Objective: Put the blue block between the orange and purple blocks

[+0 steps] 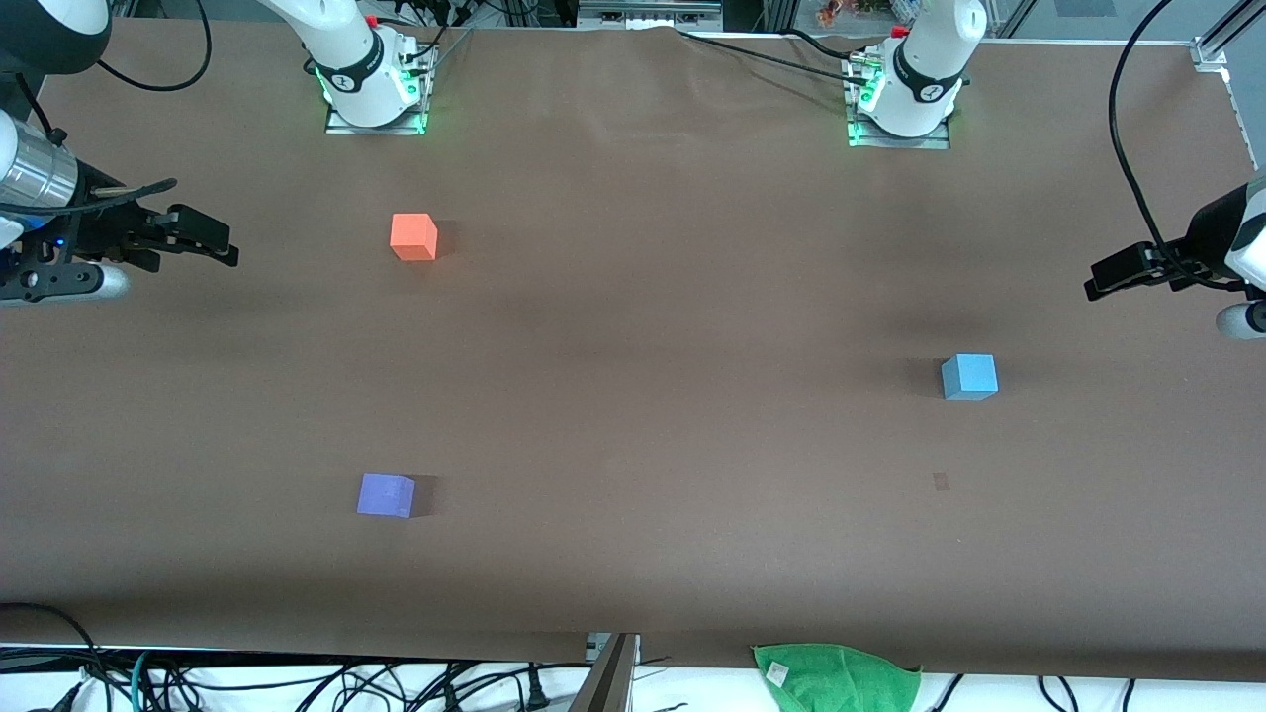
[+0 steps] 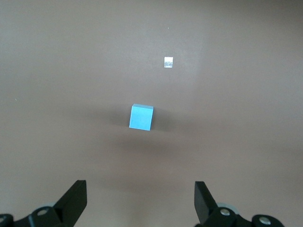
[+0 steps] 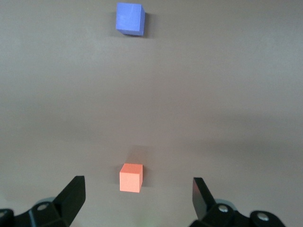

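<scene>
Sky-blue and alone, the blue block (image 1: pixel 969 377) sits on the brown table (image 1: pixel 643 396) toward the left arm's end, well apart from the other two cubes. The orange block (image 1: pixel 413 237) and purple block (image 1: pixel 386 494) both lie toward the right arm's end — the orange one closer to the robot bases, the purple one nearer the front camera, with bare tabletop between them.

The left gripper (image 1: pixel 1113 279) hangs in the air over the table's edge at its own end, fingers (image 2: pixel 75 201) spread wide and holding nothing; its wrist view looks down on the blue block (image 2: pixel 141 117) and a small pale mark (image 2: pixel 168 62) on the table near it. The right gripper (image 1: pixel 213 242) hangs over the table at its own end — fingers (image 3: pixel 71 196) likewise parted and empty, with the orange block (image 3: pixel 131 178) and purple block (image 3: pixel 129 19) in its wrist view.

A green cloth (image 1: pixel 836 677) lies at the table's front edge.
</scene>
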